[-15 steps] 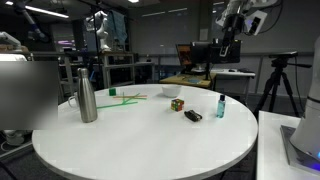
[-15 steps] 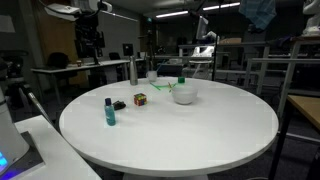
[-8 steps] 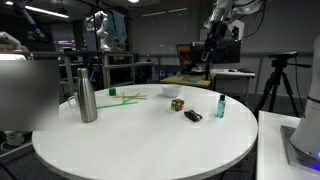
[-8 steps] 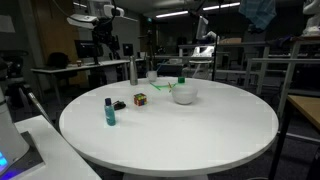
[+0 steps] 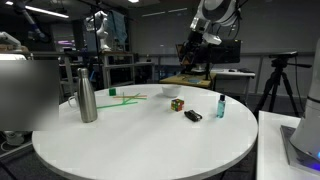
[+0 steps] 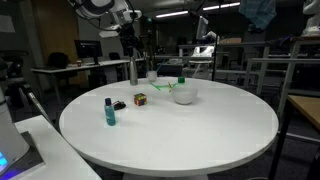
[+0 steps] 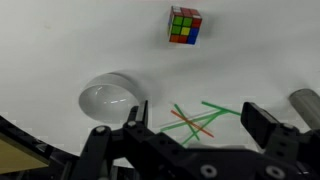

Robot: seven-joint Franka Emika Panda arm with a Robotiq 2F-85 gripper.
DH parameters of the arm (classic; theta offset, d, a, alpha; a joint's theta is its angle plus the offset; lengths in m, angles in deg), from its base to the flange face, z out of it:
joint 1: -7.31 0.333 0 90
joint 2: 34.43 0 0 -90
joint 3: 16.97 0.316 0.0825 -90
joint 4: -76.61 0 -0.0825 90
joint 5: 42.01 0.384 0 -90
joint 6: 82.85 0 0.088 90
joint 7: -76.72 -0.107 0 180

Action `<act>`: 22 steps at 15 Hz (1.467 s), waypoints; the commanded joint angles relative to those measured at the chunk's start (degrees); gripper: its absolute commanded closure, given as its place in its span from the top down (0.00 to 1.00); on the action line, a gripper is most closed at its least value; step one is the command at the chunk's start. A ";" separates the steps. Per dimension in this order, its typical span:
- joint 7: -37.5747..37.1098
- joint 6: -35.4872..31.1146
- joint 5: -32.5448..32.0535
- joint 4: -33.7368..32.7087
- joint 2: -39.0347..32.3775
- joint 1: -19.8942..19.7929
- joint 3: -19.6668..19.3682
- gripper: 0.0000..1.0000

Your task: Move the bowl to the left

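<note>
The bowl (image 6: pixel 184 95) is small, shallow and white. It sits on the round white table (image 6: pixel 200 135), to the right of some green sticks (image 6: pixel 160 86). In the wrist view the bowl (image 7: pixel 108 100) lies at left, just beyond my left finger. In both exterior views the whole bowl (image 5: pixel 70 100) shows near the sticks. My gripper (image 7: pixel 197 125) is open and empty, high above the sticks (image 7: pixel 200 118). It shows in both exterior views (image 5: pixel 192 50) (image 6: pixel 132 42).
A multicoloured cube (image 7: pixel 184 25) (image 6: pixel 141 99) (image 5: pixel 177 103) lies in front of the sticks. A small blue bottle (image 6: pixel 109 111) (image 5: pixel 220 105) and a black object (image 5: pixel 192 116) stand near the cube. The steel bottle (image 6: pixel 132 70) (image 7: pixel 305 100) stands near the table edge.
The arm has swung in over the table, leftward in one exterior view and rightward in the other. The objects on the table have not moved.
</note>
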 commanded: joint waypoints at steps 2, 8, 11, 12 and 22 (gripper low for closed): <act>-12.06 -0.78 -11.83 -7.96 -9.63 -7.02 2.92 1.00; -16.48 1.53 -14.12 -11.82 -14.72 -7.91 0.25 1.00; -19.51 2.83 -13.47 -13.45 -17.14 -7.69 -0.53 1.00; -21.76 3.28 -13.55 -14.20 -18.10 -7.48 -0.73 1.00; -27.25 6.82 -10.61 -23.71 -25.99 -5.48 -1.68 1.00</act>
